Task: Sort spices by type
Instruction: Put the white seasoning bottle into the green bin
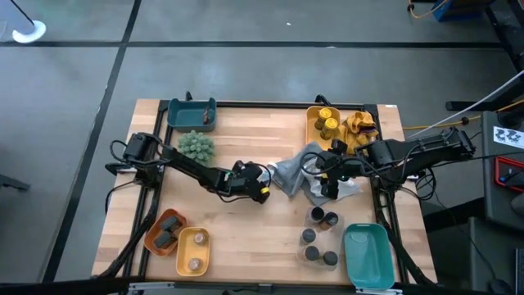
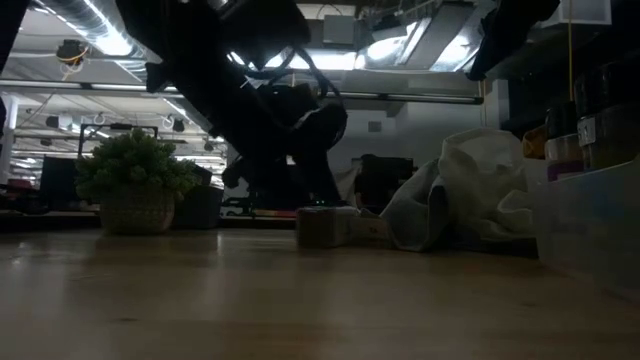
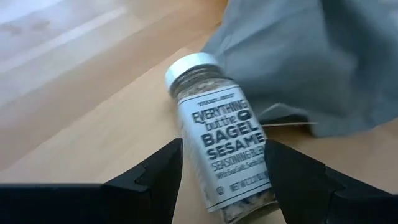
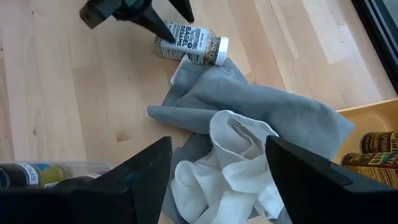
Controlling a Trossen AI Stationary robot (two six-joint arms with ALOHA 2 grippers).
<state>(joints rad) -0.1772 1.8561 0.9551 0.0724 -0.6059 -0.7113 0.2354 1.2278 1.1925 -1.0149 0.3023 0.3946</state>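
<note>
right now your left gripper [image 3: 221,180] sits low at the middle of the table, its fingers [image 3: 155,174] straddling the bagel seasoning jar [image 3: 221,149], which lies on its side on the wood with its white lid toward the grey cloth [image 4: 261,106]. the fingers stand just beside the glass on both sides; you can't tell from the wrist view whether they've pinched it yet or only bracket it. the main risk is the round jar rolling or squirting out toward the cloth if you close off-centre or on the label's curve. the cloth edge is touching or nearly touching the lid end, so a drag could snag fabric and pull the grey cloth [image 4: 230,155] along.

your right gripper [image 4: 217,180] hovers above the cloths with its fingers spread wide and empty. keep it there, since reaching in would crowd the left arm.

other spices wait in the yellow bin [image 1: 321,123], the orange tray [image 1: 155,239] and the small yellow tray [image 1: 182,246], and jars [image 1: 319,217] stand in a clear bin near the teal bin [image 1: 366,254]. watch your swing past them.
</note>
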